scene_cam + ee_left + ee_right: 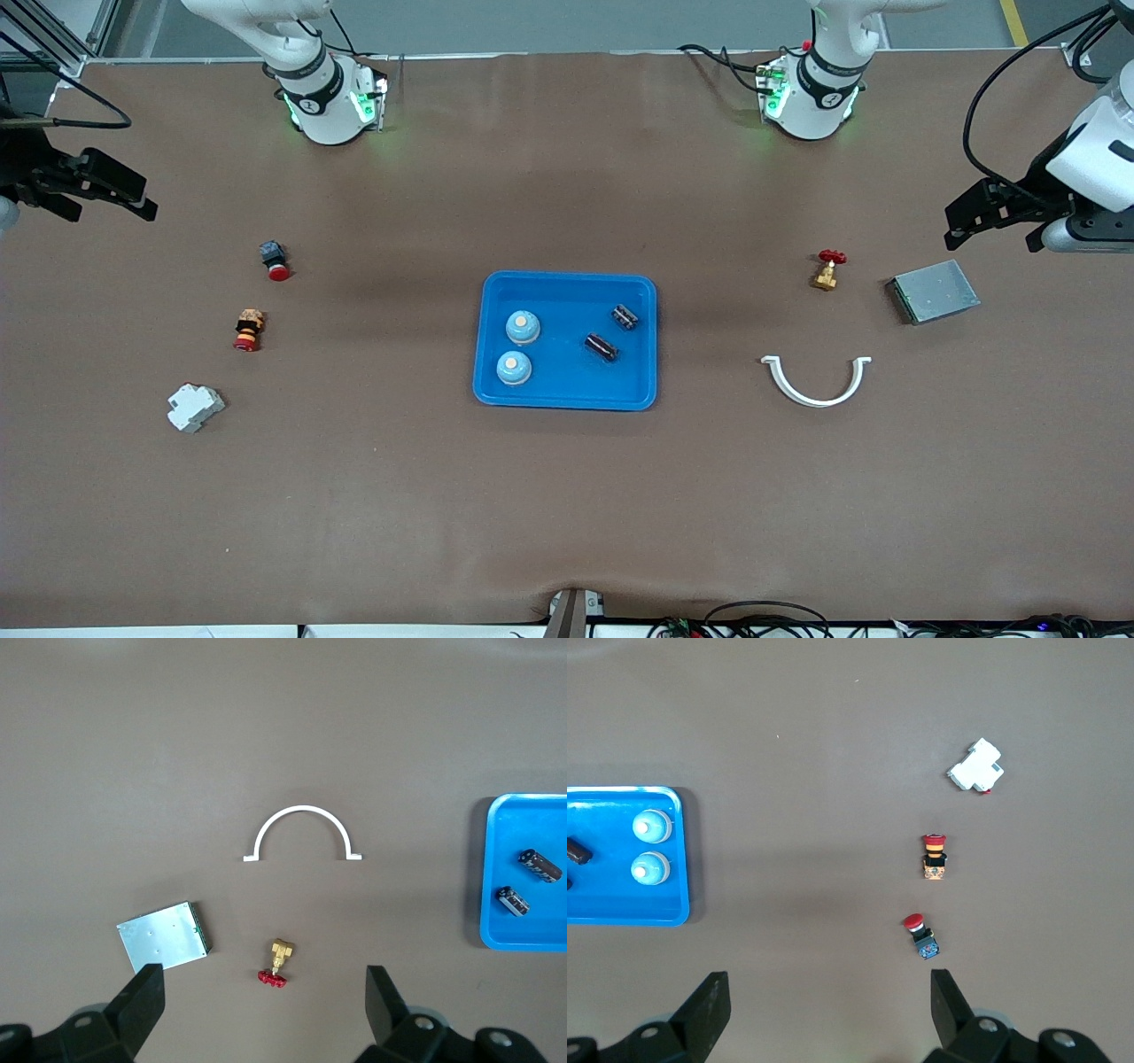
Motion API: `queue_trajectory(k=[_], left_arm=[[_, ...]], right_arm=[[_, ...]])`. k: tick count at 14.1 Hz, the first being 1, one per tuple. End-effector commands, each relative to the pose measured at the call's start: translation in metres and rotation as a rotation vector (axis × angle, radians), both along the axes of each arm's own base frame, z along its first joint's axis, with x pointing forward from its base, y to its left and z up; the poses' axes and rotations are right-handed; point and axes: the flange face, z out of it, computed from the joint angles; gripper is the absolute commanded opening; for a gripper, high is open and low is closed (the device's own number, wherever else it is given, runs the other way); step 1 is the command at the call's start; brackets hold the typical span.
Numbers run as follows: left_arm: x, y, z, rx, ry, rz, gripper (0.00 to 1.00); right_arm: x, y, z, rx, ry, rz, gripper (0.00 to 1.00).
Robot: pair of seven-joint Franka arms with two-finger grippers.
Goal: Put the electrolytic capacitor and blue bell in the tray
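Both my grippers are wide open and hold nothing: left gripper (992, 213) waits over the table's left-arm end near the grey metal box (934, 291), right gripper (106, 190) over the right-arm end. Two blue bells (523, 327) and two electrolytic capacitors (601, 346) lie in the blue tray (567, 397).

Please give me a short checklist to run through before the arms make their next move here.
1. Both blue bells in the tray: ok.
2. Both electrolytic capacitors in the tray: ok.
3. Left gripper jaws open, holding nothing, over the table's left-arm end: ok.
4. Right gripper jaws open, holding nothing, over the right-arm end: ok.
5. No bell or capacitor left outside the tray: ok.
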Motion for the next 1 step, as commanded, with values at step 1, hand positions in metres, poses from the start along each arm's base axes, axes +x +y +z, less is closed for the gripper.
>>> queue_trajectory(k=[1], left_arm=[[-0.0017,0.0001,0.0012,-0.015,0.011,0.012,1.00]], right_arm=[[0.0003,0.0013,0.0015,0.016,0.000,0.000,1.00]])
